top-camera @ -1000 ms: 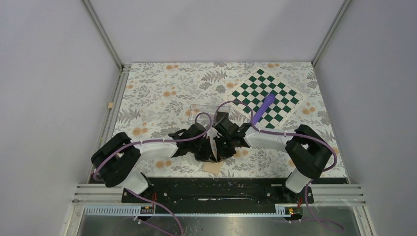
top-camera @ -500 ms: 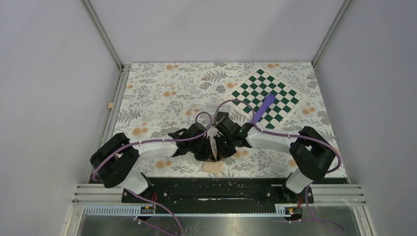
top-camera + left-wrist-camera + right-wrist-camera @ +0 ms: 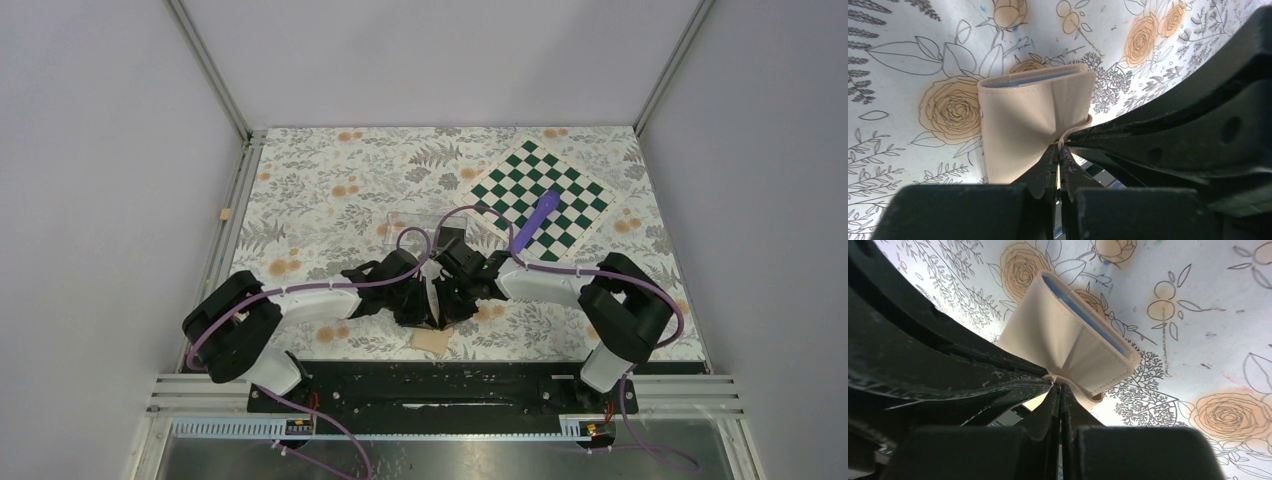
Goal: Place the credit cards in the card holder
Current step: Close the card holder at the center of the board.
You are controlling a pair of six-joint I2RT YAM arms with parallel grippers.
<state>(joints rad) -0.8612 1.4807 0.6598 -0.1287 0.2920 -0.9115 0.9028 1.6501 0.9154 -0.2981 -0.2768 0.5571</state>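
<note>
From the top camera I see both arms folded in toward the middle of the near edge. The left gripper and right gripper sit nose to nose, with the tan card holder poking out just below them on the floral cloth. Their fingertips are buried under the black bodies there, and I can see a pale sliver between the two. Behind them lie a clear box, partly crossed by cable, and a chessboard mat with a purple stick on it. On the left wrist camera the left gripper is closed all the way, pinching a thin tan flap at the corner of the card holder. The folded body extends beyond the tips, and the right arm's fingers fill the right side, meeting the same flap. On the right wrist camera the right gripper is likewise fully closed on that flap. A blue edge shows in the fold, but whether it is lining or a card I cannot tell.
</note>
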